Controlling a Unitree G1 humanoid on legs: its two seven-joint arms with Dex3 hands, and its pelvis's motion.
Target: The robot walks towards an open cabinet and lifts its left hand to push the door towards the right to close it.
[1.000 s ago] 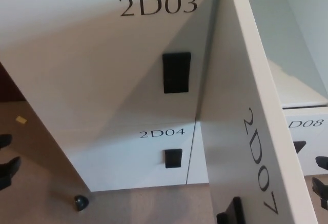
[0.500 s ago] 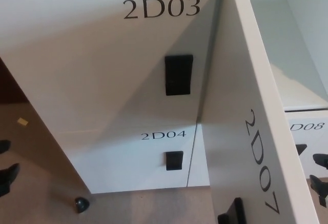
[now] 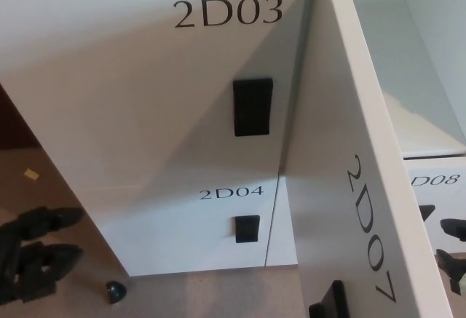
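The open white cabinet door marked 2D07 (image 3: 357, 187) swings out toward me, edge-on through the right half of the head view, with a black handle (image 3: 329, 302) near its bottom. Behind it the open compartment (image 3: 415, 56) shows white walls and a shelf. My left hand (image 3: 33, 252) is at the lower left, black fingers apart and pointing right, holding nothing, well left of the door. Only the fingertips of my right hand (image 3: 453, 249) show at the right edge, beyond the door.
Shut doors 2D03 (image 3: 182, 63) and 2D04 (image 3: 211, 223) with black handles fill the left and centre. Door 2D08 (image 3: 437, 187) lies at lower right. A small dark round thing (image 3: 115, 289) and a yellow scrap (image 3: 30, 173) lie on the brown floor.
My left hand has come up and rightward into the picture, from just fingertips at the left edge to most of the fingers showing. The door and right hand have hardly moved.
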